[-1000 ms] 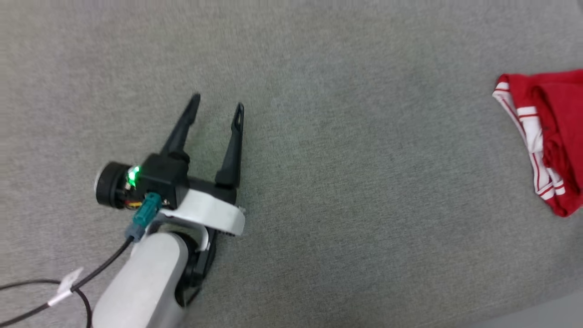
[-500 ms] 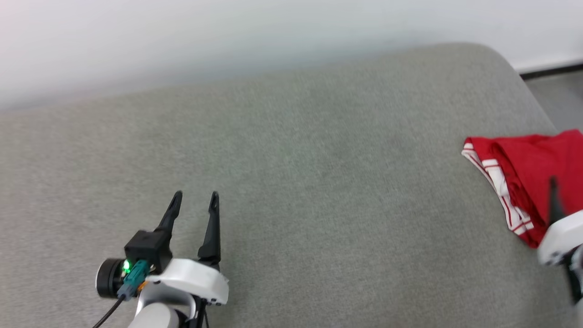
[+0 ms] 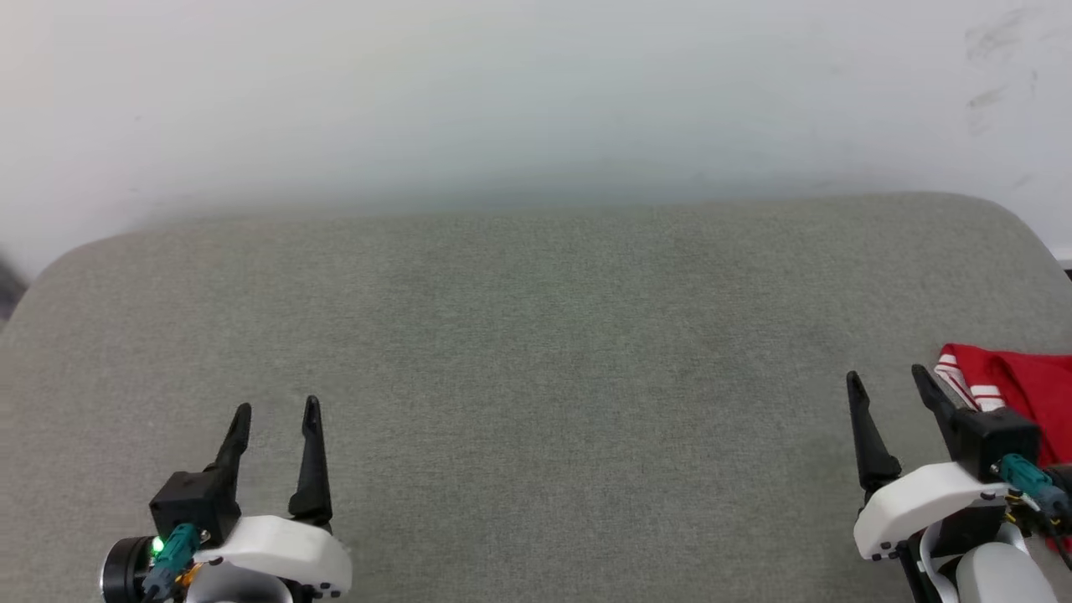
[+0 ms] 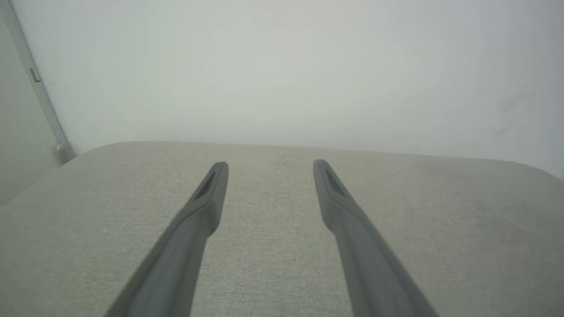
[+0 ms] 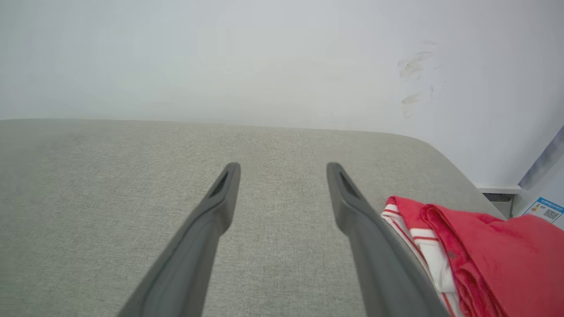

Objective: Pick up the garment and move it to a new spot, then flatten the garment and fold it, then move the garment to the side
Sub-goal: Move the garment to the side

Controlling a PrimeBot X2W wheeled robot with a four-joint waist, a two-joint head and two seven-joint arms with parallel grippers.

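Observation:
The red garment (image 3: 1030, 389) with white striped trim lies folded at the right edge of the grey cushion, partly behind my right wrist. In the right wrist view the garment (image 5: 484, 251) sits just right of my right fingers, apart from them. My right gripper (image 3: 888, 381) hovers at the lower right, open and empty. At the lower left my left gripper (image 3: 276, 412) is open with nothing between its fingers. The left gripper (image 4: 269, 165) points over bare cushion toward the wall. The right gripper (image 5: 283, 167) points the same way.
A broad grey fabric cushion (image 3: 536, 335) with rounded far corners stands against a pale wall (image 3: 536, 100). A dark gap and a labelled blue-white object (image 5: 544, 209) lie past its right edge. A vertical strip (image 4: 39, 92) runs down the wall at left.
The head camera has tilted up, bringing the wall and both grippers into view. The garment now shows at the lower right, beside the right gripper. Both grippers stay open.

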